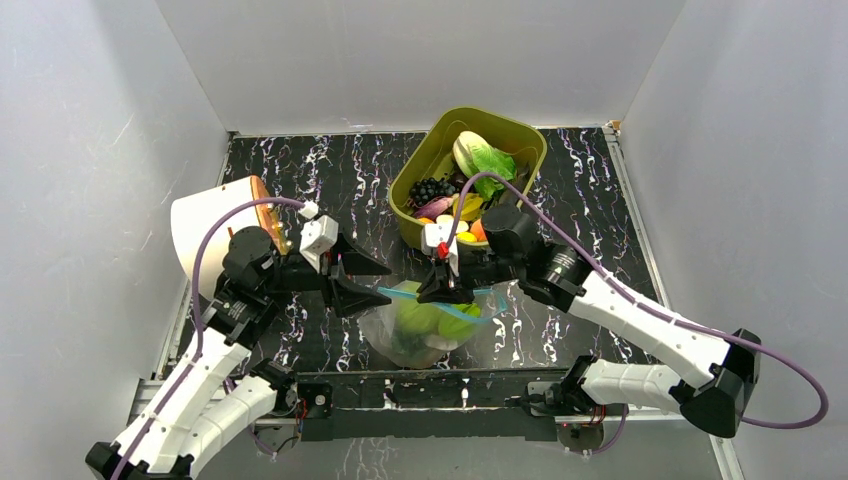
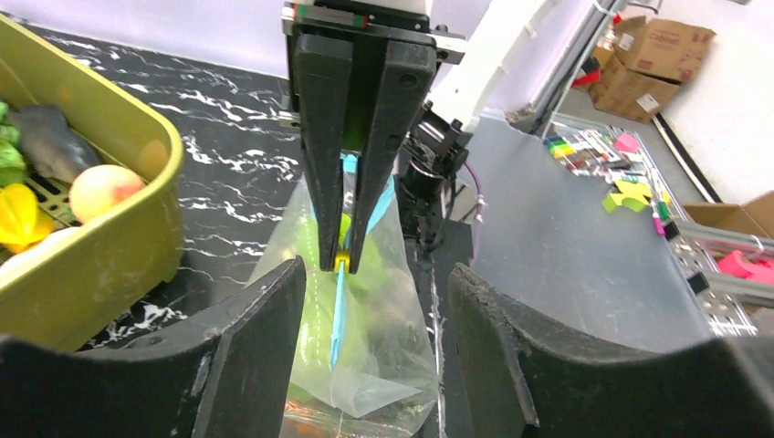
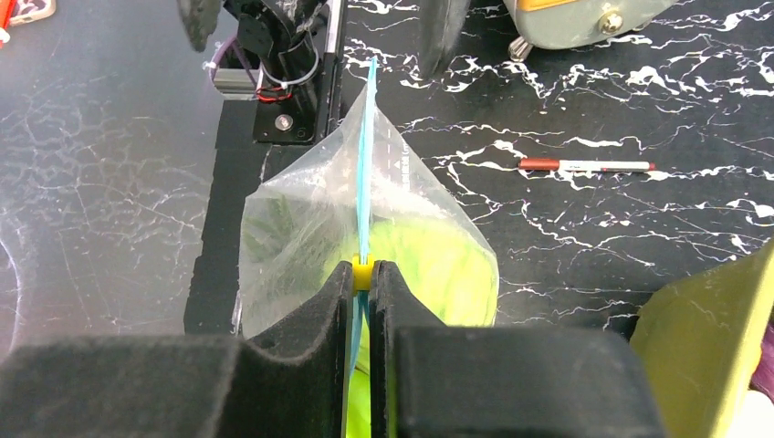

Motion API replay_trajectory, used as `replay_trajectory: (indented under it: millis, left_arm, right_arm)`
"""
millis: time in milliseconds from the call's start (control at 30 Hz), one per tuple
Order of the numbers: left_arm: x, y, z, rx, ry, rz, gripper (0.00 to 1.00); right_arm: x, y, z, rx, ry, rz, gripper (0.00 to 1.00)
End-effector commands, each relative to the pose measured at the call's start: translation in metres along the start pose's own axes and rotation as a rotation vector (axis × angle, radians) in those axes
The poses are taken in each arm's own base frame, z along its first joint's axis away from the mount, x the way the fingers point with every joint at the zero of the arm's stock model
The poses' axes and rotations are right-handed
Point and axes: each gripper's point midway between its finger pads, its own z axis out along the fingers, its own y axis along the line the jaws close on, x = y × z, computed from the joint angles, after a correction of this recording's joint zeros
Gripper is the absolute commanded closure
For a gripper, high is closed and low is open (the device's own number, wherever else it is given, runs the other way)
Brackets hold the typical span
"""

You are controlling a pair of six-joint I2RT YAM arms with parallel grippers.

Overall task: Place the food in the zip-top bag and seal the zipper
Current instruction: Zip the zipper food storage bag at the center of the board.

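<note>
1. Up close, my right gripper [image 3: 363, 274] is clenched on the zipper [image 3: 367, 137], both fingers pressed together around the blue strip, with a small yellow slider [image 2: 342, 262] at their tips.
2. From that pinch the zipper runs straight toward my left gripper [image 2: 376, 274], edge up, its two sides together along the length I can see.
3. My left gripper is released. Its fingers stand well apart on either side of the bag [image 3: 301, 228], with the zipper's far end between them. I see neither finger touching it.
4. The bag sits at the near edge of the table [image 3: 685, 91], between my arms. My right grip holds it upright, and there is green food [image 3: 438, 265] inside.
5. Other toy fruits [image 1: 470, 200] lie in the tub [image 1: 420, 170], behind the bag and apart from it.
6. A pen [image 3: 584, 165] lies on the table beside the bag.
</note>
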Motion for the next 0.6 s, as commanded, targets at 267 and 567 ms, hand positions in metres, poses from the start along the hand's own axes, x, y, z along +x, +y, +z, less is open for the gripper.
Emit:
replay_trajectory:
  millis: [267,567]
  left_arm:
    - [0.033,0.010,0.007,0.068,0.095,-0.067,0.35]
    - [0.037,0.018,0.011,0.062,0.099,-0.088,1.00]
  right_arm:
    - [-0.051,-0.001,0.001,-0.039,-0.141,-0.074,1.00]
    - [-0.053,-0.001,0.004,-0.047,-0.149,-0.062,1.00]
